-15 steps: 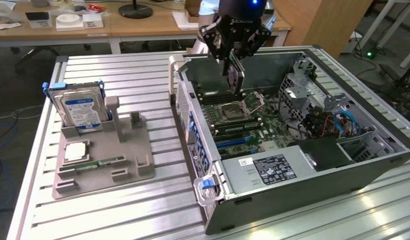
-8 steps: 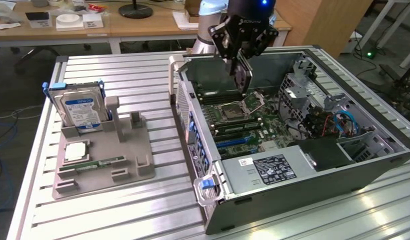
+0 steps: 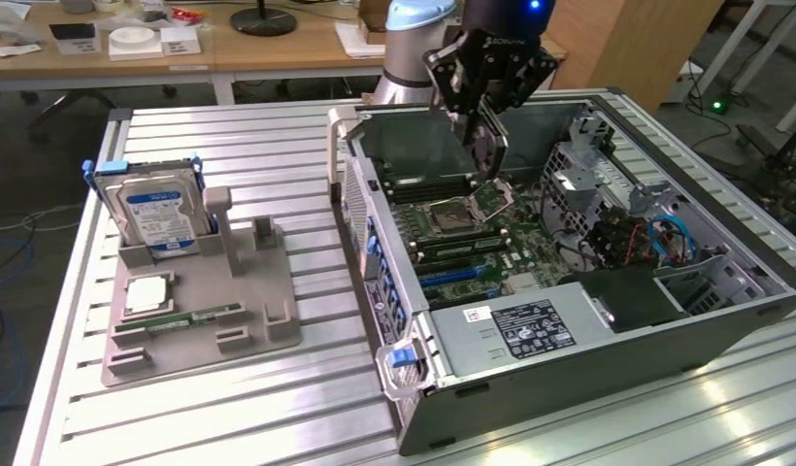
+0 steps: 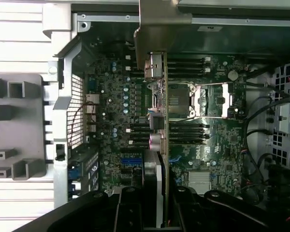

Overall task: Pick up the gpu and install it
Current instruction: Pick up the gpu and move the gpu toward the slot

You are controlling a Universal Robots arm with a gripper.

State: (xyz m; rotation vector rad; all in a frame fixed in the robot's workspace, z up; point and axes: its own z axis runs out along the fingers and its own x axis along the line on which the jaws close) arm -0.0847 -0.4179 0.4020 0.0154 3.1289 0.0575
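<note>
My gripper (image 3: 482, 121) hangs over the open computer case (image 3: 567, 359) and is shut on the gpu (image 3: 490, 167). The gpu is a thin dark card held upright, and its lower end hovers well above the motherboard (image 3: 470, 254), roughly over the processor socket (image 3: 447, 217). In the wrist view the gpu (image 4: 155, 140) shows edge-on as a narrow slab running away from my gripper (image 4: 154, 198). Its pale metal bracket (image 4: 157, 21) sits at the far end, near the case's rear wall. Black fingers (image 4: 128, 208) clamp the card from both sides.
On the exterior view's left a grey fixture (image 3: 243, 320) holds a silver hard drive (image 3: 158, 214) with a blue-white label, a square chip (image 3: 149, 291) and a green memory stick (image 3: 191, 317). The case also holds a power supply (image 3: 521, 325), drive cages and cables (image 3: 657, 238).
</note>
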